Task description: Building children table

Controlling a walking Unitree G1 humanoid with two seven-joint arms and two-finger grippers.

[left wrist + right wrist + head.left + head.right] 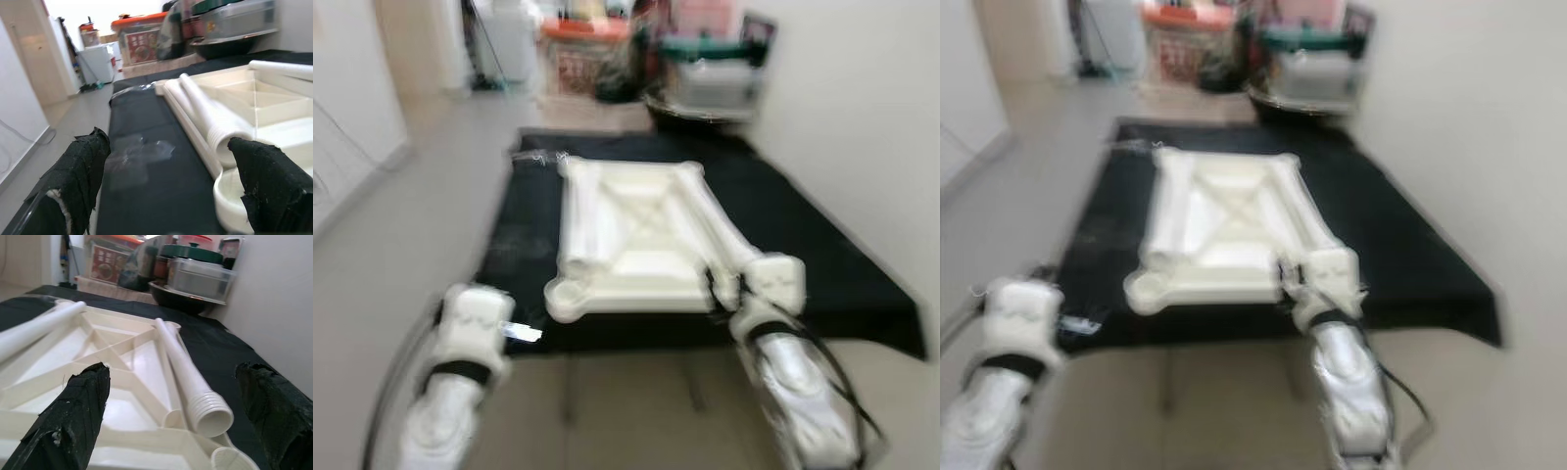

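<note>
Both silver arms of the robot are lowest in the head views, which are blurred. At the near edge of the black cloth-covered tabletop [822,264], the left hand [166,196] is held over the bare black cloth, just beside the left side of the white plastic children table top [636,245]. Its two black fingers [80,176] stand wide apart with nothing between them. The right hand [171,426] is at the near right corner of that white piece, and its fingers [73,416] are also spread apart and empty.

The white plastic piece lies upside down on the cloth (its crossed ribs face up), with a round socket at each corner. Two white plastic tube legs rest on it. One leg [188,377] lies along the right rim, with its ribbed open end toward the right hand. The other leg [205,115] lies along the left rim, with its ribbed end near the left hand.

A piece of clear plastic film [139,149] lies flat on the cloth in front of the left hand.

Beyond the far end of the tabletop stand an orange-lidded storage box [142,36] and a grey plastic container [203,276] against the pale wall.
</note>
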